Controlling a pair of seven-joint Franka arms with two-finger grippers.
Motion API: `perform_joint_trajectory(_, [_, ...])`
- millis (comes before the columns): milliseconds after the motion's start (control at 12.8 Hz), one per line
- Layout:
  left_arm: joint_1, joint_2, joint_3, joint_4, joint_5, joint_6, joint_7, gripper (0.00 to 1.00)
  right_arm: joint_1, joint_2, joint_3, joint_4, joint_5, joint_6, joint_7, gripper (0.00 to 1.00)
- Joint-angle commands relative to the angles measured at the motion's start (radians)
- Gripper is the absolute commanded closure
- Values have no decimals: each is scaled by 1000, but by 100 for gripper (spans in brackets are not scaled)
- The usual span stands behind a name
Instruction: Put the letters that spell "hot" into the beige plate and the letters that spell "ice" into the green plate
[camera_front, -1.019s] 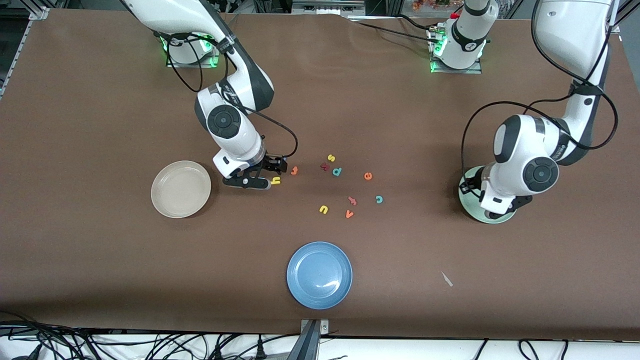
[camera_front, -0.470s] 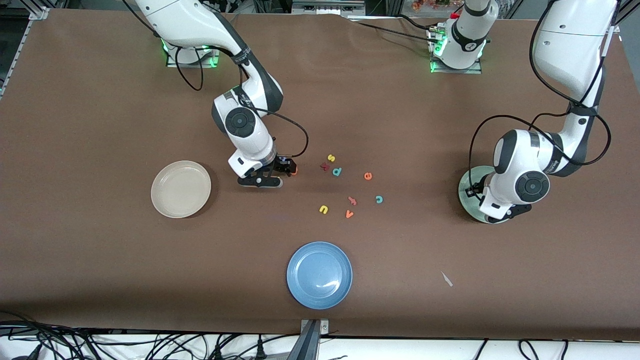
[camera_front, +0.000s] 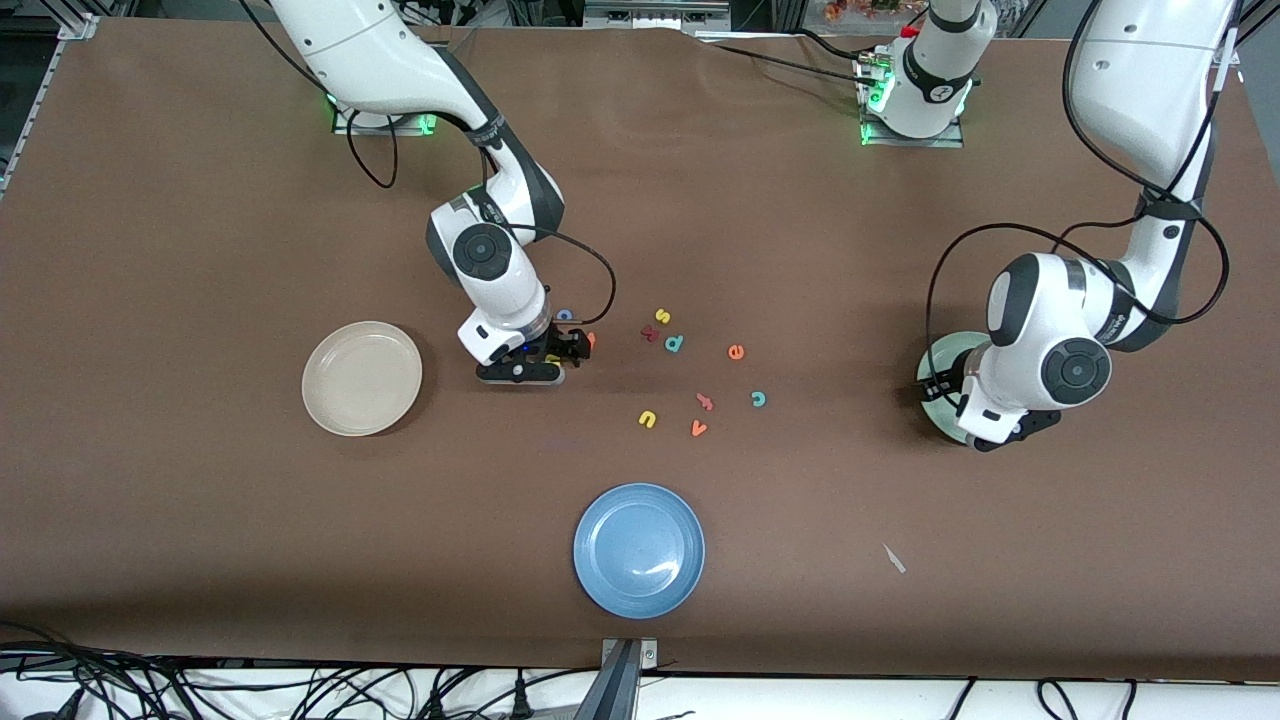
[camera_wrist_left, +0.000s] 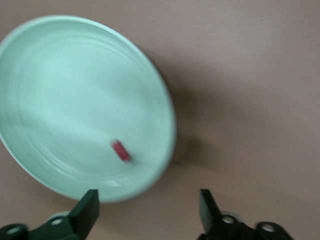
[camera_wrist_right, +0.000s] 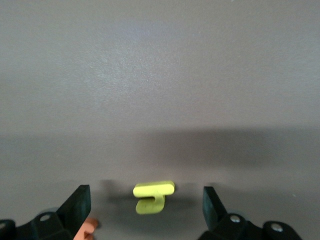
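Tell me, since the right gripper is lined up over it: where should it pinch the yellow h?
Likely straight down from above, right gripper open astride the yellow h. It lies flat on the table, so close the fingers across its straight stem, the longest edge, clear of the orange letter beside it.

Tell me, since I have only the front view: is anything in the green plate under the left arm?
Observer: Yes. The left wrist view shows one dark red piece lying in the green plate.
Operator: Is the left gripper holding anything?
Observer: No. The left gripper is open and empty, over the plate's edge.
Operator: And the right gripper?
Observer: The right gripper is open, and the yellow h lies ungripped between its fingers.
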Motion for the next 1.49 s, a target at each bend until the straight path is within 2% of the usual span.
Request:
perform_joint_trajectory(0, [-10, -12, -78, 30, -31, -29, -222, 8, 5, 33, -2, 9, -25, 41, 5, 1])
perform_joint_trajectory(157, [-51, 39, -104, 131, -50, -28, -472, 8, 7, 35, -2, 8, -27, 41, 5, 12])
perform_joint_trajectory(235, [-84, 66, -103, 163, -54, -26, -558, 8, 7, 35, -2, 5, -27, 41, 5, 21])
perform_joint_trajectory(470, [-149, 134, -103, 211, -41, 52, -813, 8, 7, 33, -1, 1, -28, 40, 8, 74])
perform_joint_trajectory(627, [-204, 181, -91, 212, -38, 142, -922, 8, 7, 24, -1, 1, -28, 35, -3, 99])
perform_joint_trajectory(784, [-224, 191, -89, 211, -4, 172, -996, 8, 5, 9, -1, 1, -28, 14, -12, 100])
perform_joint_trajectory(941, [-244, 223, -91, 211, 60, 218, -1094, 8, -2, -38, -5, 12, -27, -85, -32, 100])
perform_joint_trajectory(1254, [-247, 251, -92, 211, 68, 287, -1110, 9, -56, -124, -20, 72, -11, -331, -164, 100])
perform_joint_trajectory(1411, [-264, 266, -91, 208, 68, 325, -1119, 9, -65, -131, -17, 74, -10, -342, -173, 100])
